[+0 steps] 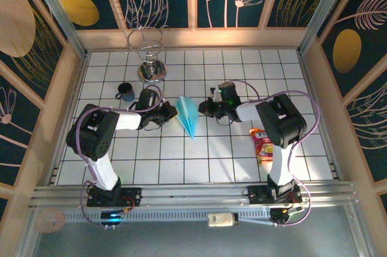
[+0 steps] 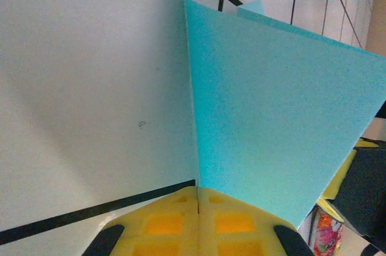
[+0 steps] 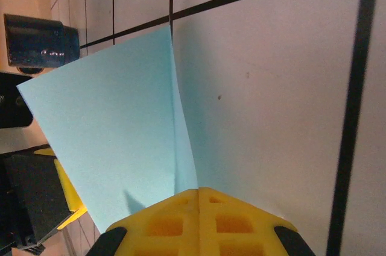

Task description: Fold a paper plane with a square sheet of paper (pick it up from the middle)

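Note:
The square sheet of paper now stands as a light-blue paper plane [image 1: 189,115], a narrow pointed triangle in the middle of the tiled table, tip toward the near edge. My left gripper [image 1: 172,113] lies low at its left side and my right gripper [image 1: 203,110] at its right side. In the left wrist view the yellow jaws of the left gripper [image 2: 198,191] are pressed together, and the plane's edge [image 2: 277,111] runs straight out of their seam. In the right wrist view the right gripper [image 3: 199,191] is likewise shut, with the plane's crease [image 3: 120,123] rising from its tip.
A dark blue mug [image 1: 126,92] stands behind the left gripper, also seen as the mug [image 3: 41,42]. A wire stand on a metal foot [image 1: 149,57] sits at the back. An orange-red snack packet [image 1: 263,143] lies by the right arm. Wooden walls ring the table.

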{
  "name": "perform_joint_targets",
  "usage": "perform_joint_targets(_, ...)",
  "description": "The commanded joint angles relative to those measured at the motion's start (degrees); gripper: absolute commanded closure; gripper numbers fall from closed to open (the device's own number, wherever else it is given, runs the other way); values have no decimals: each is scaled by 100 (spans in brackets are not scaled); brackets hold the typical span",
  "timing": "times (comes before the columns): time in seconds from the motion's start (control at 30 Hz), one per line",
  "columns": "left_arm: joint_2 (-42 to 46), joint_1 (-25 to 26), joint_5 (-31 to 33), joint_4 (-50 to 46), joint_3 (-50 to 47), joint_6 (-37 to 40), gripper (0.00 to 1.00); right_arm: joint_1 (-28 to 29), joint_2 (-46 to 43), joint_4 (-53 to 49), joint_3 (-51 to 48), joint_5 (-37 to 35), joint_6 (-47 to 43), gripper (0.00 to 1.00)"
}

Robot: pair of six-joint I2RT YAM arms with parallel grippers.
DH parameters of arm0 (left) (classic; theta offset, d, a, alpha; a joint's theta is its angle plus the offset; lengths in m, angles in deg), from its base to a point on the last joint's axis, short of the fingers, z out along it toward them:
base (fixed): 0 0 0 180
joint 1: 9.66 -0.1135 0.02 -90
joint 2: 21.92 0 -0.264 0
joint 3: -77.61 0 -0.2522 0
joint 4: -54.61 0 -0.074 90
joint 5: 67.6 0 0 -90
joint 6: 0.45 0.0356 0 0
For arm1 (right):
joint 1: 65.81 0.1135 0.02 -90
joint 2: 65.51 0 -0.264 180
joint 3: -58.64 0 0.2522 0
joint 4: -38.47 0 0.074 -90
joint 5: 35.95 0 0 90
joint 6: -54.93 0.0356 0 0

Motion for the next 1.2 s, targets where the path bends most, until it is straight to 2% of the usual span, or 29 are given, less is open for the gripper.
perform_joint_targets(0.0, 252, 28, 205, -144, -22, 107, 100, -122, -377, -10, -218, -374, -44, 100)
perform_joint_targets(0.47, 352, 28, 544, 380, -463, -330, 100, -134, -505, 127, -628, -678, 237, 100)
perform_joint_targets(0.63, 182, 28, 230, 518, -394, -324, 100, -43, -461, -152, -427, -729, 86, 99)
perform_joint_targets(0.7, 149, 28, 123, 552, -368, -320, 100, 19, -542, -411, -248, -823, -71, 94)
perform_joint_targets(0.87, 179, 28, -22, 413, -215, -179, 100, 266, -901, -1278, 228, -1468, -577, 70)
perform_joint_targets(1.03, 184, 28, -11, 287, -152, -98, 100, 753, -947, -1862, 504, -1965, -892, 59)
perform_joint_targets(1.17, 165, 28, -10, 265, -160, -89, 100, 1088, -847, -2081, 640, -2106, -920, 55)
